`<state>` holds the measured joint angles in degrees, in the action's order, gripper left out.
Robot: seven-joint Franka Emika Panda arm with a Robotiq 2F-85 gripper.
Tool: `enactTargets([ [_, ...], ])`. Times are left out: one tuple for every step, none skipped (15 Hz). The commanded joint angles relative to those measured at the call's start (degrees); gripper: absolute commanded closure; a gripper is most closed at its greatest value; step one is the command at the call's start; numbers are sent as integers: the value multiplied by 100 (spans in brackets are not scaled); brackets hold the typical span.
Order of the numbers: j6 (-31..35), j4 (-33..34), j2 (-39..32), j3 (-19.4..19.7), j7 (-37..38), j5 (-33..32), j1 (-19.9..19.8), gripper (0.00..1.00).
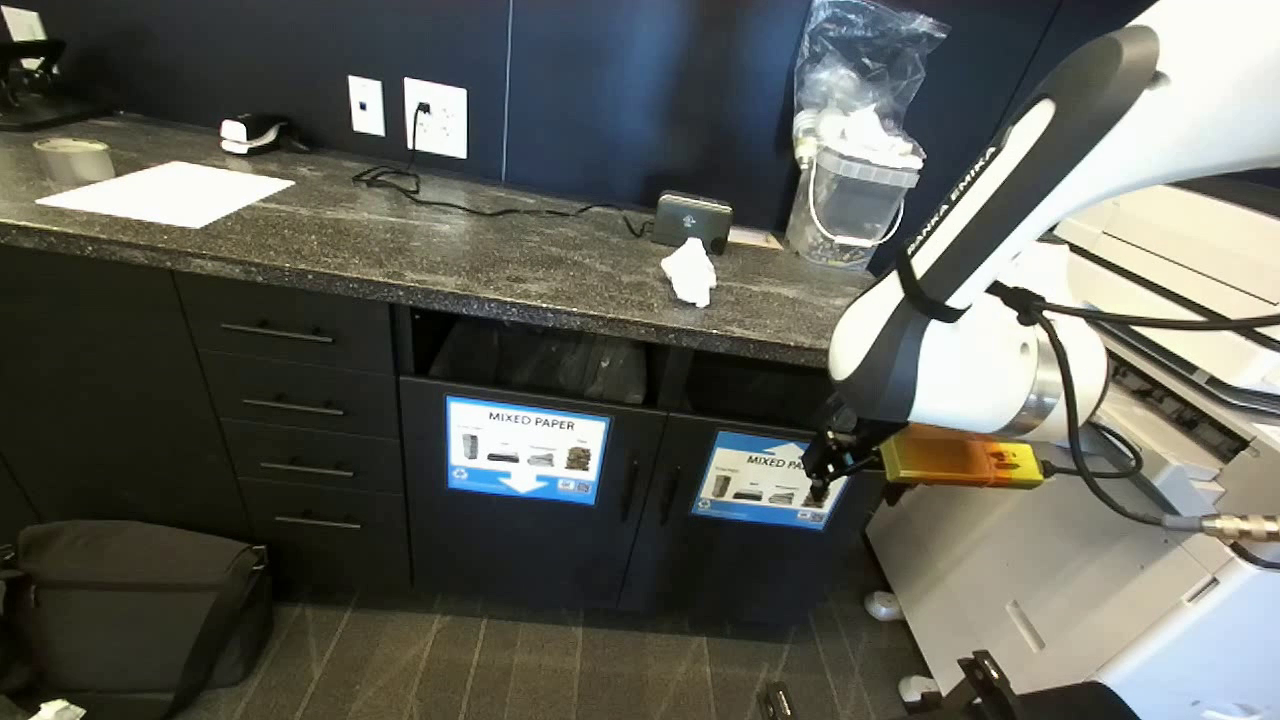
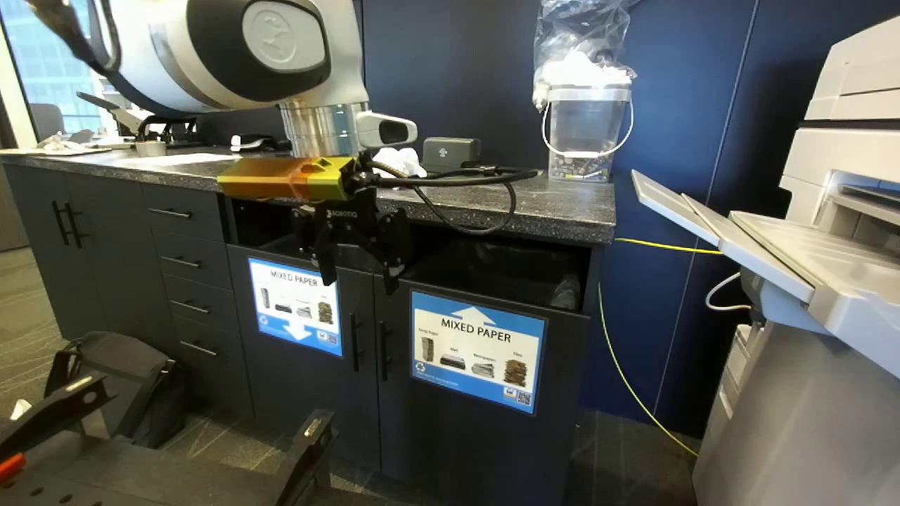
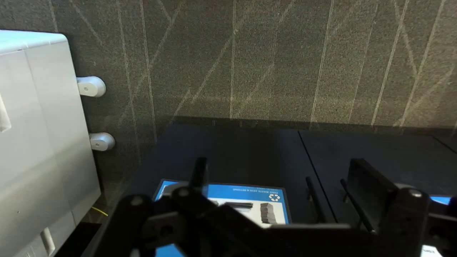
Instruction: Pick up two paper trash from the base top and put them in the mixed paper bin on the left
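Note:
A crumpled white paper wad point(image 1: 690, 272) lies on the speckled dark base top point(image 1: 480, 250), in front of a small black box. It also shows in an exterior view point(image 2: 401, 160), partly hidden behind the arm. I see no second separate wad on the base top. The left mixed paper bin opening point(image 1: 540, 362) is below the counter, above a sign with a down arrow. My gripper point(image 2: 361, 278) is open and empty, pointing down in front of the cabinet doors, below the counter edge. In the wrist view its fingers point(image 3: 280, 171) stand wide apart with only cabinet between them.
A clear bucket point(image 1: 850, 205) with a plastic bag stands at the counter's back right. The black box point(image 1: 692, 220), a flat white sheet point(image 1: 165, 193) and a tape roll point(image 1: 75, 160) are on the counter. A printer point(image 1: 1030, 560) stands right. A bag point(image 1: 140, 610) lies on the floor.

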<state>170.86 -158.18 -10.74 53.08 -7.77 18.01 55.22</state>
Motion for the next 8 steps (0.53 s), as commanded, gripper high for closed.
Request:
enactTargets([
  [-493, 120, 83, 1208, 723, -839, 1195, 0],
  [-644, 174, 99, 1523, 882, -1048, 1511, 0],
  [-787, 226, 119, 1831, 1041, -1237, 1831, 0],
  [-933, 286, 133, 2133, 1188, -1404, 2154, 0],
  [-1080, 354, 129, 2432, 1333, -1541, 2477, 0],
  [-1231, 420, 159, 2718, 1415, -1653, 2783, 0],
  [-1398, 498, 179, 3001, 1513, -1710, 3096, 0],
  [-1090, 333, 48, 2498, 1269, -1491, 2580, 0],
])
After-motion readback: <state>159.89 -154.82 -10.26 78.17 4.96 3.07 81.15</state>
